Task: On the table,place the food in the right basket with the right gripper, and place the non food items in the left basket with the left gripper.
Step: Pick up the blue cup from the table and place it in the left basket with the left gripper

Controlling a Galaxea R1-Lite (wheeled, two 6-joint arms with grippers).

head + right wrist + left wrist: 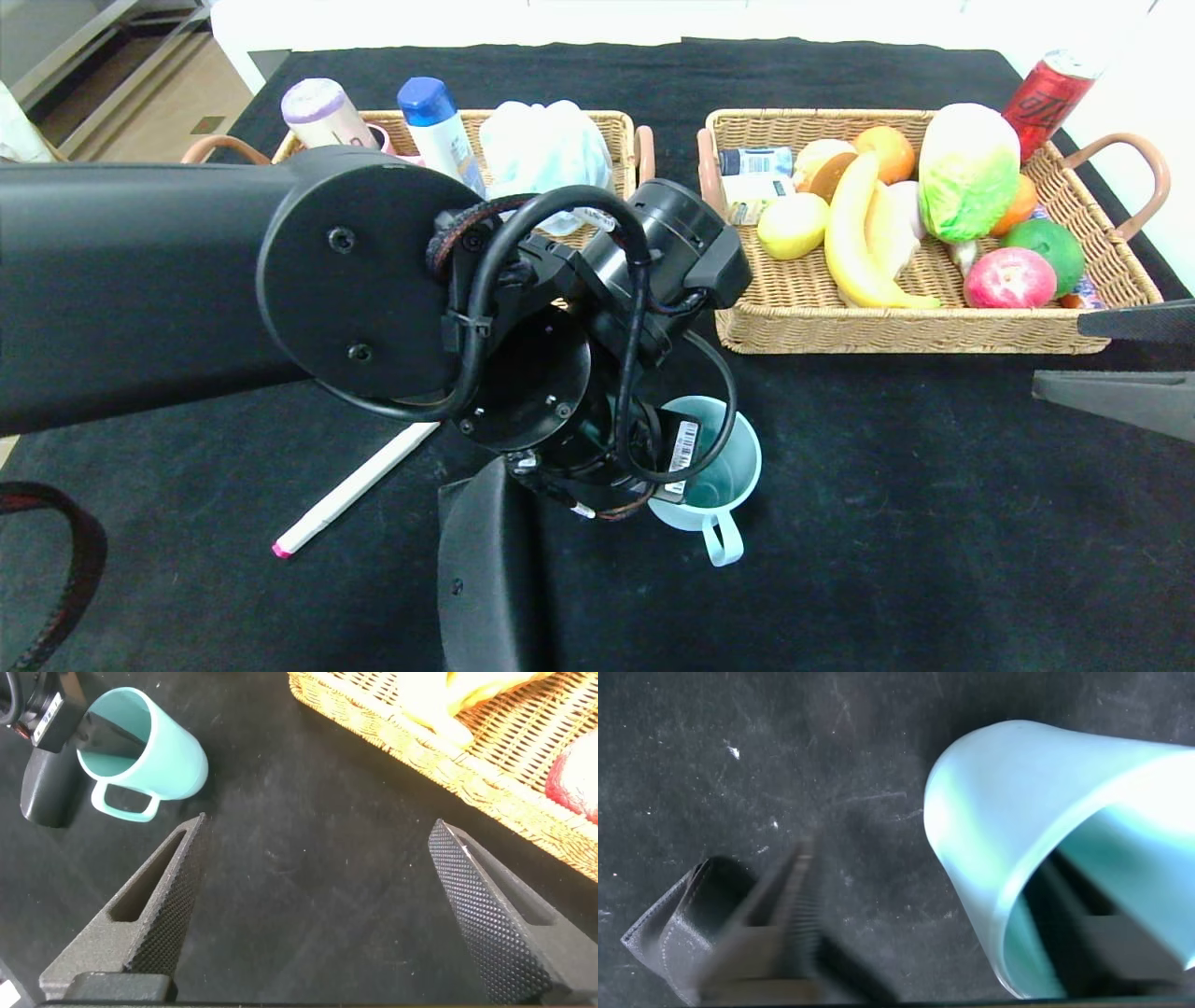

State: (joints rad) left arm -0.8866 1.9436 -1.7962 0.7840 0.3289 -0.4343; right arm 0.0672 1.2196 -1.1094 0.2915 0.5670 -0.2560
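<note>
"What's the left hand doing over there?"

"It's going for the mint-green mug, which is sitting upright on the black table in front of the two baskets, handle toward the robot. One finger is dipping inside the cup, the other finger is hanging outside the wall, so it's straddling the rim."

"Gripping it yet?"

"I'd say not; the fingers are spread with the wall between them. To do this well, it should be closing squarely on the wall, away from the handle, then lifting straight so the mug isn't tipping on its way to the left basket."

"And the right hand?"

"It's hovering wide open and empty above the table, near the right basket already full of fruit. A pen is lying to the left of the mug."
</note>
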